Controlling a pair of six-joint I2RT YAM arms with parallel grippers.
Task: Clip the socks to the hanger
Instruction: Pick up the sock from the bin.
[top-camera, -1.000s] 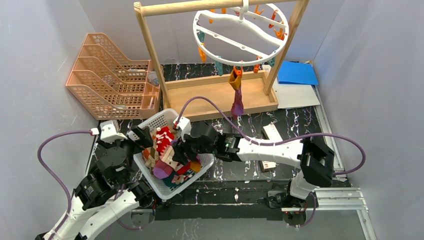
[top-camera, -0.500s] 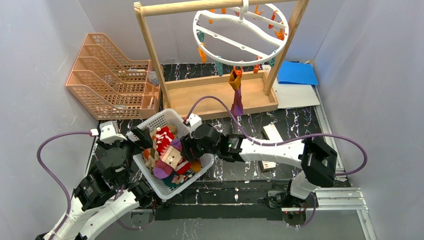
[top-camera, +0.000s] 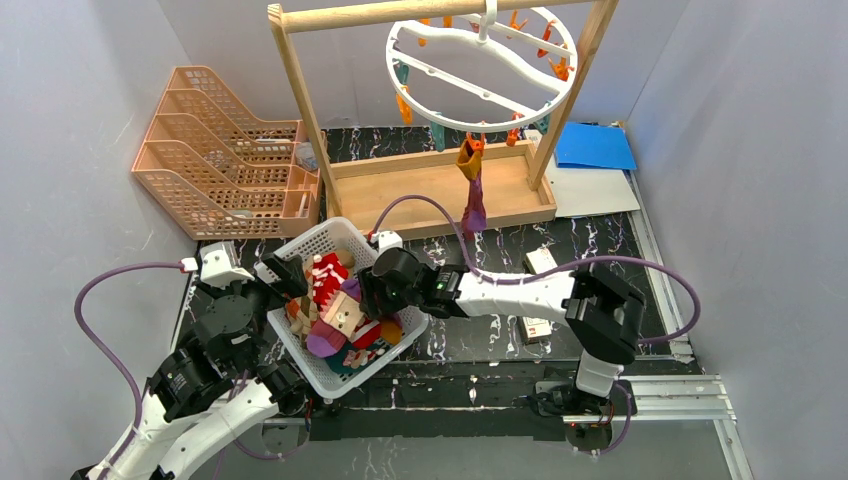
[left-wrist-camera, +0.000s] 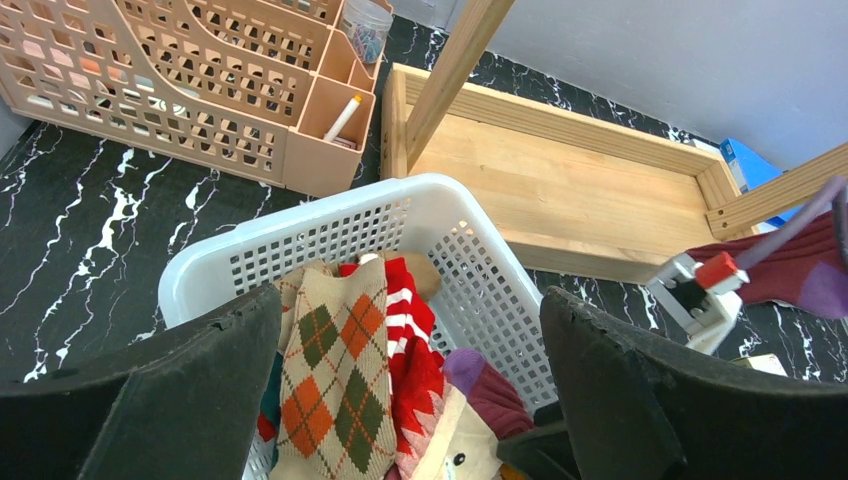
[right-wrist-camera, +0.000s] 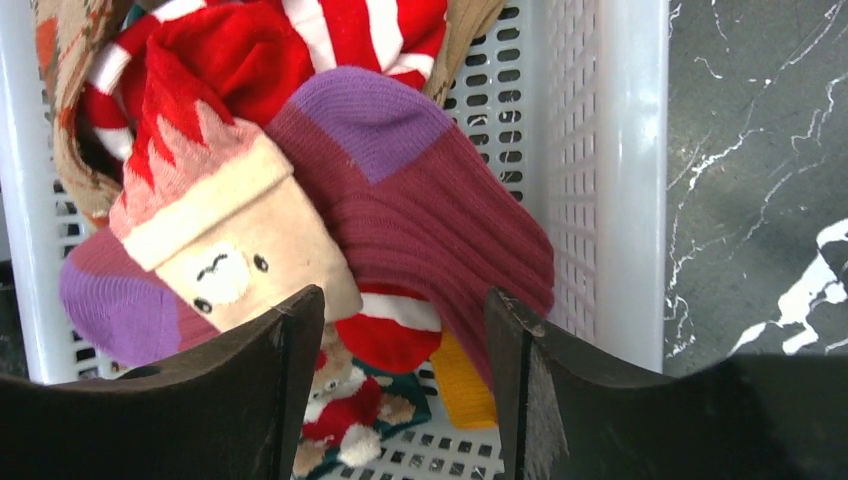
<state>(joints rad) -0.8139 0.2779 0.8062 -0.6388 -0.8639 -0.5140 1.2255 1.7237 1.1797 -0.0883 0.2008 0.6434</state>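
Note:
Several socks lie heaped in a white basket (top-camera: 330, 232): a brown-orange argyle sock (left-wrist-camera: 335, 380), a red sock with white stripes (left-wrist-camera: 405, 300) and a maroon-purple sock (right-wrist-camera: 420, 220) with an orange cuff (right-wrist-camera: 465, 385). Another maroon sock (top-camera: 474, 195) hangs clipped to the round white hanger (top-camera: 480, 70). My right gripper (top-camera: 368, 300) hovers open over the heap, its fingers either side of the maroon sock's cuff end (right-wrist-camera: 400, 310). At the basket's left rim my left gripper (top-camera: 285, 275) stands wide open above the argyle sock (left-wrist-camera: 410, 310), holding nothing.
The hanger hangs from a wooden frame rack (top-camera: 440, 190) behind the basket. Peach file trays (top-camera: 215, 150) stand at the back left. Blue paper (top-camera: 595, 145) lies at the back right, and a small white box (top-camera: 540, 262) sits beside my right arm.
My right gripper has shifted slightly right and deeper over the basket, and its elbow has swung left. The left arm and the socks have not moved.

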